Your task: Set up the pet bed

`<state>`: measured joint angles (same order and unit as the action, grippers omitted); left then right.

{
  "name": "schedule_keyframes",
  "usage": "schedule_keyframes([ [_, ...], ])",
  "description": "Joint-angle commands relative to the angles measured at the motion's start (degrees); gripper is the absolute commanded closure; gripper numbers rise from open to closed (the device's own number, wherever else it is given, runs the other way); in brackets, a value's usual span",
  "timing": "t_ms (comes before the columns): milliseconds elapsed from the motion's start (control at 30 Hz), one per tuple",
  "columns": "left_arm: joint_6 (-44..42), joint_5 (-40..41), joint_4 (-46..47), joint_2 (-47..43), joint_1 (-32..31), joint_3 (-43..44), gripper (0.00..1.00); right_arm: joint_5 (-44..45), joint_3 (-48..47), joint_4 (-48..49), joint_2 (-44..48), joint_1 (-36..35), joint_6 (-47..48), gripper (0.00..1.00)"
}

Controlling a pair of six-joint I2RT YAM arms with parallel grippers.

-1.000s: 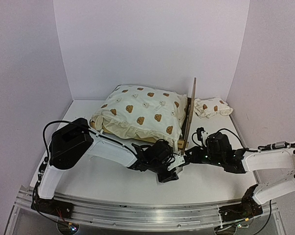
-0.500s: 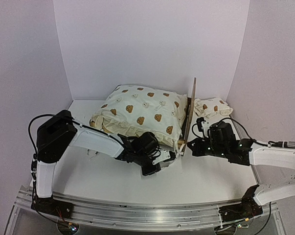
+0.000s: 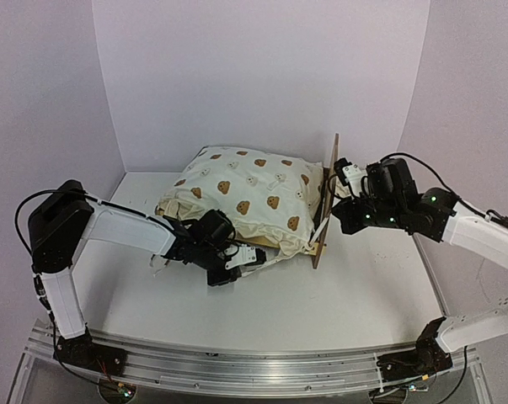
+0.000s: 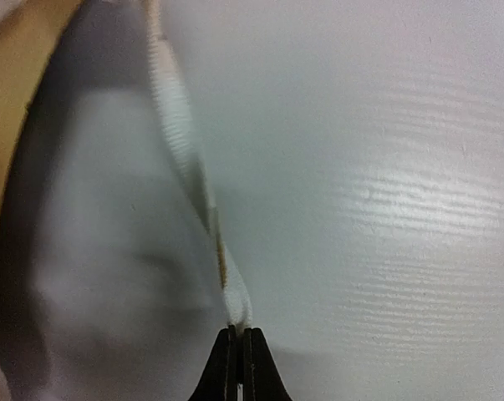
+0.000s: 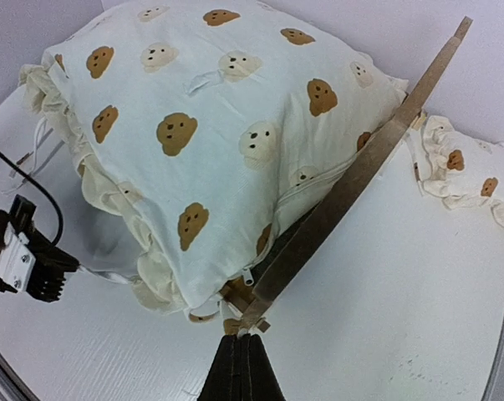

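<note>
The light plywood pet bed with its puffy cream bear-print cushion is sitting mid-way across the white bench, its thin headboard standing upright at the right end. The left pincer is clamping shut on a white ribbon tie off the cushion. The right pincer is sitting closed high up beside the headboard, and whether it's pinching anything isn't clear. Risk imo: that ribbon is looking taut, so more pull is likely dragging the cushion off or tipping the headboard.

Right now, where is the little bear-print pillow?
In the right wrist view, the small pillow lies on the table at the right, just beyond the upright wooden headboard, on the opposite side from the big cushion.
</note>
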<state>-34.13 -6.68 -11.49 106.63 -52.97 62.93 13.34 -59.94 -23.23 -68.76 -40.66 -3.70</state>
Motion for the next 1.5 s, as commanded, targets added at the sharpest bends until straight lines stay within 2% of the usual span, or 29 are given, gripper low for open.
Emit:
schedule_keyframes([
  [0, -6.2, 1.8, 0.1, -2.7, 0.1, -4.3, 1.0, 3.8, -8.9, 0.7, -1.1, 1.7, 6.4, 1.0],
  [267, -8.4, 3.4, 1.4, -3.3, 0.2, -9.1, 1.0, 2.3, -13.1, 0.0, -2.5, 2.2, 7.9, 1.0],
  [500, -10.3, 3.4, 3.0, -3.4, 0.2, -11.2, 1.0, 2.5, -12.5, -0.2, -2.4, 2.8, 8.0, 1.0],
  [700, -8.8, 1.5, 1.9, -3.2, 0.2, -7.2, 0.99, -8.7, -9.7, -0.8, -2.3, 2.8, 4.9, 1.0],
  [767, -8.1, 0.3, 0.9, -3.3, 0.2, -5.6, 0.93, -13.6, -8.2, -1.1, -1.8, 2.8, 4.3, 1.0],
  [867, -7.2, -2.1, -0.5, -4.3, 0.2, -4.6, 0.71, -18.1, -5.1, -1.2, -0.1, 2.8, 0.8, 0.99],
  [1000, -6.0, -5.2, -1.7, -7.5, 0.2, -4.8, 0.51, -15.3, 0.2, -2.2, 2.5, 2.8, -4.2, 0.85],
  [1167, -3.3, -5.9, -3.1, -11.7, 0.1, -2.6, 0.4, -13.5, 3.0, -3.4, 4.5, 2.8, -10.1, 0.61],
  [1267, -0.8, -5.8, -3.6, -15.0, 0.1, -0.5, 0.34, -11.0, -0.2, -6.0, 4.5, 2.9, -11.5, 0.48],
  [1367, 4.6, -1.9, -3.7, -16.8, 0.7, 2.7, 0.26, -6.3, -6.8, -11.2, 1.9, 2.9, -14.2, 0.26],
  [1467, 11.2, -1.1, -5.2, -17.8, 5.3, 7.2, 0.19, -1.2, -12.9, -13.9, -1.8, 2.9, -17.5, 0.24],
])
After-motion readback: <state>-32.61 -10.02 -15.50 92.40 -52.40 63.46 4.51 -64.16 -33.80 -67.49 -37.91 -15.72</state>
